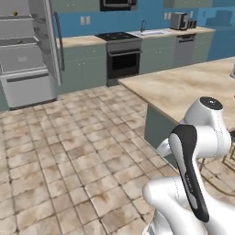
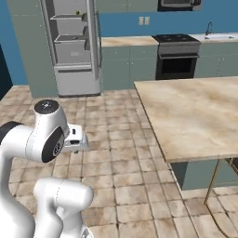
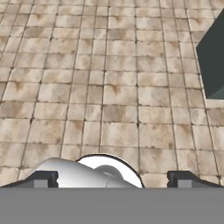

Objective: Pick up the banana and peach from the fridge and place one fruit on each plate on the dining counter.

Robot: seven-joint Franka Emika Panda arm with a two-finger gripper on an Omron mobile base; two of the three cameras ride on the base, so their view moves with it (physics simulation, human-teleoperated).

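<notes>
The fridge stands open at the far left across the tiled floor, with its pale shelves and bottom drawer showing. A small yellowish speck lies on an upper shelf, too small to name. Neither banana nor peach can be made out, and the plates are out of view. The dining counter, with its beige marble top, spreads to my right. My gripper hangs over the floor tiles, open, with its fingertips wide apart and nothing between them.
The teal base of the island is close on the right. Gold stool legs stand under the counter's near edge. A black stove and a wall counter with a sink line the back wall. Open tiled floor lies between me and the fridge.
</notes>
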